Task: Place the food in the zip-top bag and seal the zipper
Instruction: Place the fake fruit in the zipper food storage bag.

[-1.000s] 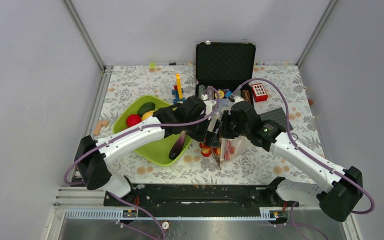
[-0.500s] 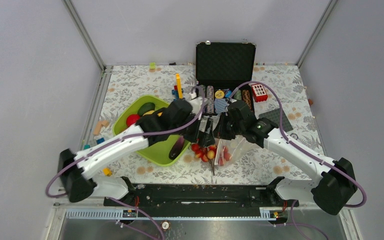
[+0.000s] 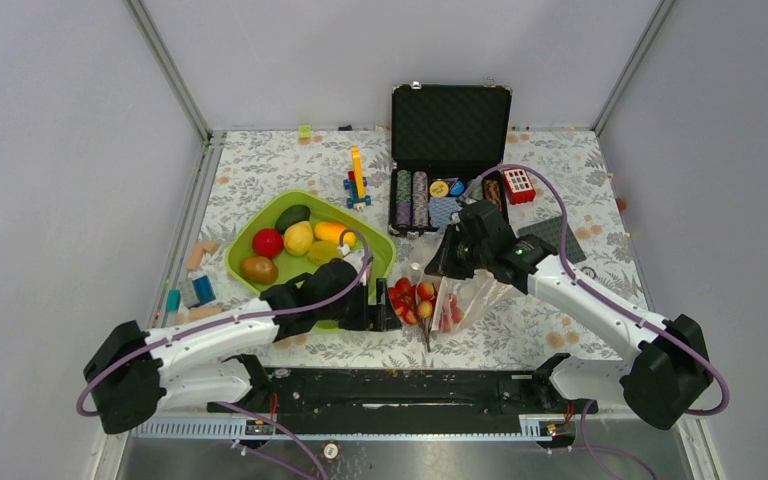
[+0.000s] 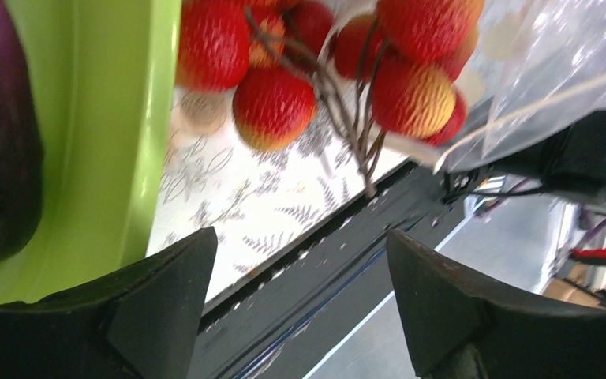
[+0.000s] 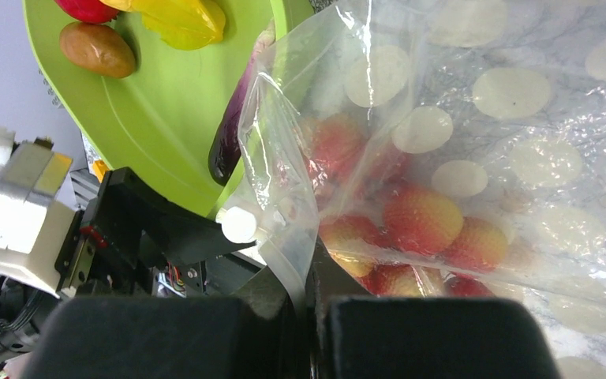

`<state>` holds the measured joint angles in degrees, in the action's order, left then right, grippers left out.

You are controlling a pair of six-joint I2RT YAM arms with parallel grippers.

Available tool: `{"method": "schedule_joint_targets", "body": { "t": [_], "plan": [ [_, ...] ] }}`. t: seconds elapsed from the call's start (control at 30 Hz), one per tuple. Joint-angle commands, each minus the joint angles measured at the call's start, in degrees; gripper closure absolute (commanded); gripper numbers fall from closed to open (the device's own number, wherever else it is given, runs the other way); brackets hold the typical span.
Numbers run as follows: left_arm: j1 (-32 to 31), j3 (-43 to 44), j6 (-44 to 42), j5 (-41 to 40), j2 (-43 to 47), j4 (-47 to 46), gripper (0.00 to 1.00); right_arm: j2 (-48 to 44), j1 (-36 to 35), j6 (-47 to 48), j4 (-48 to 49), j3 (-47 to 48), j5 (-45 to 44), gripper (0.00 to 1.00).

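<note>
The zip-top bag (image 3: 475, 298), clear with cream dots, lies on the table right of the green tray (image 3: 250, 228). My right gripper (image 3: 444, 262) is shut on the bag's rim (image 5: 288, 272), beside the white slider (image 5: 238, 225). A cluster of red berries (image 3: 412, 300) lies at the bag's mouth, and several berries (image 5: 422, 217) show through the plastic. My left gripper (image 3: 388, 306) is open and empty just left of the berries (image 4: 274, 104). Red (image 3: 268, 243), yellow (image 3: 299, 238), dark green (image 3: 292, 216) and orange (image 3: 332, 232) food sits in the tray. A purple eggplant (image 5: 229, 134) lies at the tray's edge.
An open black case (image 3: 450, 118) with poker chips (image 3: 410, 200) stands behind the bag. A red block (image 3: 518, 185) and a dark grey plate (image 3: 552, 236) lie at the right. A yellow-and-blue toy (image 3: 358, 180) and wooden blocks (image 3: 198, 256) are near the tray. The black rail (image 3: 400, 385) runs along the front.
My left arm has moved down and toward the front, to just beside the berries at the bag's mouth, uncovering the food. Its jaws have narrowed a little. The right gripper keeps its hold.
</note>
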<state>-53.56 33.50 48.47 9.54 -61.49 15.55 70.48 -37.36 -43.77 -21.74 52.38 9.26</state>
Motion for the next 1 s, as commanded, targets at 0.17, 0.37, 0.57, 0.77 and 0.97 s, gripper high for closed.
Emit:
{"method": "schedule_joint_targets", "body": {
  "t": [0.17, 0.37, 0.57, 0.77, 0.97],
  "plan": [
    [-0.32, 3.84, 7.92, -2.16, -10.85, -17.23, 0.34, -2.6, 0.53, -1.67, 1.03, -0.79, 2.31, 1.0],
    [-0.46, 5.45, 4.6, -3.38, -15.63, -13.61, 0.4, -3.31, 0.9, -1.56, 0.93, -0.95, 2.12, 1.0],
    [-0.63, 7.28, 4.64, -5.59, -20.19, -13.93, 0.48, -3.85, 0.9, -1.8, 0.98, -1.16, 2.69, 1.0],
    [-0.66, 8.19, 5.07, -5.63, -22.39, -14.72, 0.59, -4.8, 1.02, -1.85, 0.97, -1.74, 2.71, 1.0],
    [-0.58, 13.23, 1.37, -9.28, -23.77, -9.51, 0.58, -5.17, 1.02, -1.89, 0.98, -2.35, 3.38, 1.0]
  ]
}}
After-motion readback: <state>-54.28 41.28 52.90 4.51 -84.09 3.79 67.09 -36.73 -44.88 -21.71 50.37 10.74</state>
